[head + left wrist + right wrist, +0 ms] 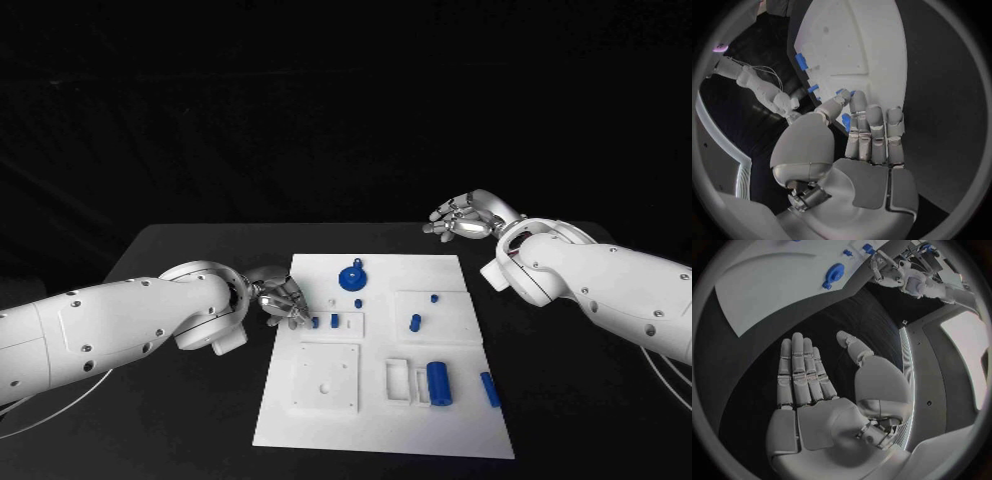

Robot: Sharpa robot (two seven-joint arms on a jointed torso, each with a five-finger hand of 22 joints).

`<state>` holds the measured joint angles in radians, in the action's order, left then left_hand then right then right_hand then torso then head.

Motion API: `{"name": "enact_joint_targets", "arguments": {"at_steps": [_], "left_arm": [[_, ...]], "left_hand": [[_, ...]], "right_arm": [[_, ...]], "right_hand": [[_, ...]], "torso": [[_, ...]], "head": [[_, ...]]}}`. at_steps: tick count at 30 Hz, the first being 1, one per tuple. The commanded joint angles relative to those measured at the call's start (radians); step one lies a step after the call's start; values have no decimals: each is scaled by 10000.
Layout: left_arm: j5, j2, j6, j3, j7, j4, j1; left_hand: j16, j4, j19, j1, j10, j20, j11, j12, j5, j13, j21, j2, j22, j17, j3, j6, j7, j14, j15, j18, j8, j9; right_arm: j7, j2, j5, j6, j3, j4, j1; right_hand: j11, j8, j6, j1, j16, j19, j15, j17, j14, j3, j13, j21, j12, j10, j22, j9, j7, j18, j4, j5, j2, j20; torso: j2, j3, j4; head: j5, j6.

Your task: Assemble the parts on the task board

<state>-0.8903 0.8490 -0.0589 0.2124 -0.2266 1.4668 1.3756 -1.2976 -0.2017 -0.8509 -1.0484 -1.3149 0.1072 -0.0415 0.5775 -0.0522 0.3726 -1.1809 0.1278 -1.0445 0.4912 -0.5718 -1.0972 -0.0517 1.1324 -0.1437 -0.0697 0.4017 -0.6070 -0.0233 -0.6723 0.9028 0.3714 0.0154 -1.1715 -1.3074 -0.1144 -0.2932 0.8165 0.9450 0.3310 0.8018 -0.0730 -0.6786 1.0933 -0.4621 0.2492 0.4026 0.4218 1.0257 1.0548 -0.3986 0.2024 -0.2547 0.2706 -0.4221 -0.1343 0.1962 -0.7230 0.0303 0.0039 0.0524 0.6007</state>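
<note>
You have the white task board [378,420] lying in the middle of the black tabletop [188,260], with the blue parts spread over it. Your left hand [277,298] sits at the board's left edge, its fingers [869,120] stretched out together and their tips at a small blue peg [316,322] just inside that edge. In the left wrist view a blue piece shows right between the thumb and the fingertips, but you cannot tell from these pictures whether it is actually pinched or only touched. A second small peg [335,321] stands just beside the first, clear of the fingers.

Your right hand [464,217] hangs above the tabletop beyond the board's far right corner, well apart from every part; its fingers [799,371] are straight and close together with nothing in them.

A round blue part [353,276] lies near the board's far edge, and a blue cylinder [438,383] with a slim blue bar [490,389] beside it lie toward the near right.
</note>
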Motion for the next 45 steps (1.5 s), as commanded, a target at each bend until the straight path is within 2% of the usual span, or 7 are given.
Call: {"name": "enact_joint_targets", "arguments": {"at_steps": [1, 7, 23, 31, 37, 45], "left_arm": [[-36, -25, 39, -3, -44, 9, -4], [-36, -63, 16, -1, -147, -71, -11], [-93, -249, -129, 9, -433, -324, -95], [-158, -275, -359, 9, -487, -368, -151], [-129, -250, -247, 8, -447, -369, -153], [503, -206, -116, 7, -304, -357, -158]], "left_hand": [[-56, 76, -103, 156, -71, 1160, -3, -48, 35, -18, -36, -6, -4, 16, 6, -101, 7, 84, -13, -103, -46, 16], [-35, 358, -115, 368, -124, 1179, -5, -121, 34, -52, -21, -103, 12, 23, 10, -133, 2, 97, -16, -100, -92, 32], [-1, 546, -103, 342, -143, 1208, 0, -204, 32, -81, -13, -450, 14, 29, -106, -119, -9, 94, -14, -106, -159, 45], [-5, 536, -107, 306, -163, 1214, -4, -209, 31, -80, -23, -516, 7, 36, -120, -136, -6, 106, -17, -105, -160, 40], [-7, 535, -111, 298, -172, 1216, -6, -210, 31, -80, -28, -537, 5, 38, -121, -143, -4, 113, -19, -105, -159, 38], [-7, 527, -111, 300, -172, 1216, -6, -213, 32, -80, -32, -517, 2, 39, -111, -142, -5, 114, -20, -104, -161, 38]], "right_arm": [[-101, 6, -6, -68, 4, 1, 8], [-100, 10, -6, -69, 4, 1, 13], [-102, 9, -6, -70, 4, 3, 15], [-101, 6, -6, -69, 4, 1, 15], [-102, 0, -6, -76, 4, 2, 16], [-99, -20, -6, -80, 4, 3, 19]], "right_hand": [[6, -49, -66, -91, -58, -75, -11, -15, -15, 37, -11, -55, 68, -50, 16, 15, 15, -71, 15, -49, 42, 8], [6, -50, -67, -90, -60, -75, -11, -17, -15, 37, -13, -55, 68, -51, 17, 16, 15, -71, 16, -51, 43, 8], [6, -52, -67, -80, -66, -77, -11, -23, -15, 32, -20, -57, 72, -53, 20, 18, 15, -71, 24, -57, 45, 7], [5, -54, -68, -76, -69, -78, -12, -25, -16, 30, -23, -57, 73, -54, 21, 19, 15, -71, 26, -58, 46, 7], [5, -54, -68, -74, -71, -78, -12, -27, -16, 29, -25, -58, 74, -54, 22, 19, 15, -71, 28, -59, 45, 7], [5, -54, -68, -74, -71, -78, -12, -27, -16, 29, -25, -58, 74, -55, 22, 19, 15, -71, 29, -59, 45, 7]], "torso": [[-5, 3, -5], [-1, 7, -3], [-6, 3, -1], [-3, 3, -3], [-2, 2, -3], [-6, -2, -8]], "head": [[3, 18], [2, 24], [-19, 51], [-24, 61], [-25, 61], [-34, 48]]}}
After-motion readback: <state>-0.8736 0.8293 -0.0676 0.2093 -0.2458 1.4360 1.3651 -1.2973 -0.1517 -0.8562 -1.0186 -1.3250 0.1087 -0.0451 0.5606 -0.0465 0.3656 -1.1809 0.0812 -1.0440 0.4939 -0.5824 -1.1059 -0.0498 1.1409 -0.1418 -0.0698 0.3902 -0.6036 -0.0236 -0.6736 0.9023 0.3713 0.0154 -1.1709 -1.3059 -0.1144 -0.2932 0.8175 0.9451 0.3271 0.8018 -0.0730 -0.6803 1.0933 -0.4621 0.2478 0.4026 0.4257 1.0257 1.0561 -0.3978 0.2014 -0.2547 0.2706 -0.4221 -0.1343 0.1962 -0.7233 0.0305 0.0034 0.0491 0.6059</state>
